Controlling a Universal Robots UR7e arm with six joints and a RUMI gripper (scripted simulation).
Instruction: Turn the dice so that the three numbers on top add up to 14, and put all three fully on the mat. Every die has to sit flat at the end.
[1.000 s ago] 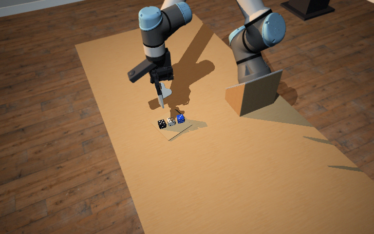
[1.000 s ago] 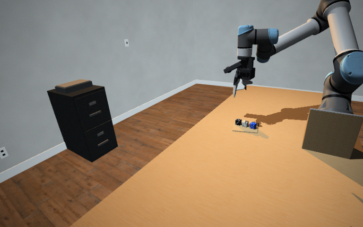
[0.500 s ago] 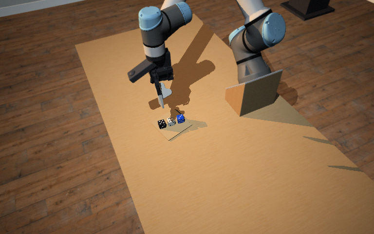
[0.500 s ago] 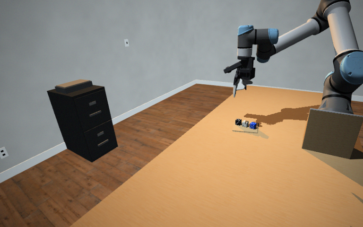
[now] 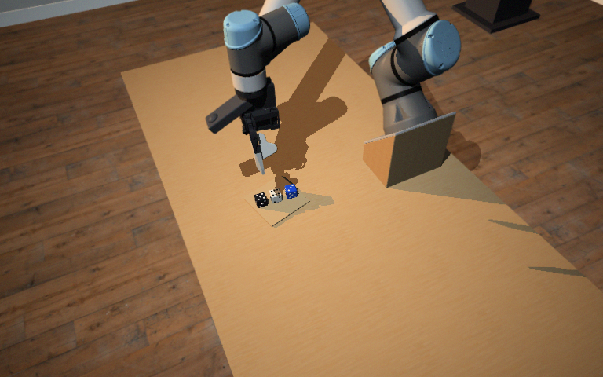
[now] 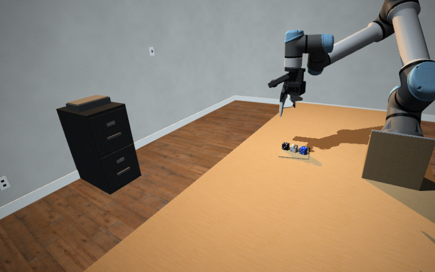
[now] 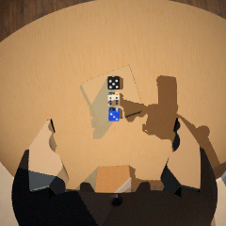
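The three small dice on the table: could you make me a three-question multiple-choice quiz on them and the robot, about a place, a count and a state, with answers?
1. Which die stands in the middle of the row?
A) black
B) white
C) blue

2. How many dots top the black die?
A) two
B) three
C) five

3. How is the black two-jaw gripper?
A) open, holding nothing
B) shut on a die
C) shut, holding nothing

Answers:
1 B: it sits between the black die and the blue die.
2 C: the wrist view shows four corner dots plus one central.
3 A: its fingers stand wide apart, above the dice.
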